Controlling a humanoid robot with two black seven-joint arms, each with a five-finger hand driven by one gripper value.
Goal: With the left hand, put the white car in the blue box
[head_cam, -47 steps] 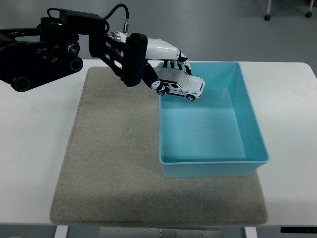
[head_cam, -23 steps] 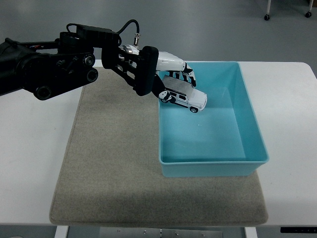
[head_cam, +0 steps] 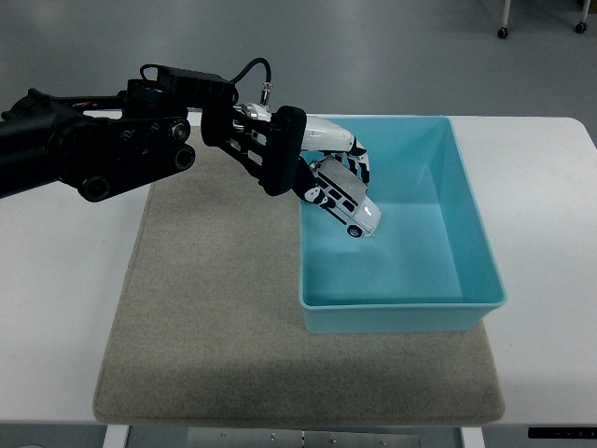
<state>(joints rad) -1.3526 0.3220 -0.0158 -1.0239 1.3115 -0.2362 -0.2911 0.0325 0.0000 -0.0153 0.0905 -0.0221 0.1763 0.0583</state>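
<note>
Over the far-left part of the blue box (head_cam: 480, 252), my left hand (head_cam: 322, 168) is clenched around the white car (head_cam: 347, 201), gripping it by its roof and upper body. A second ago I held the car close to level, up around the box's left rim. Since then I have reached further in and lowered, and the car has tipped: its nose now points down and to the right, toward the box floor, while its tail stays up under my fingers (head_cam: 359, 161).

The car's front end looks very near the floor of the box, though I cannot tell from here whether it is touching or just above it. What is plain is that the whole car now lies within the box walls, clear of the left rim.

For the task, I judge the carrying is done and I am at the placing step. The tilt means the car will likely drop nose first and settle onto its wheels, or roll a little along the floor, once I let go. The walls should keep it in. The box sits on the grey mat (head_cam: 205, 308) on the white surface (head_cam: 56, 280).
</note>
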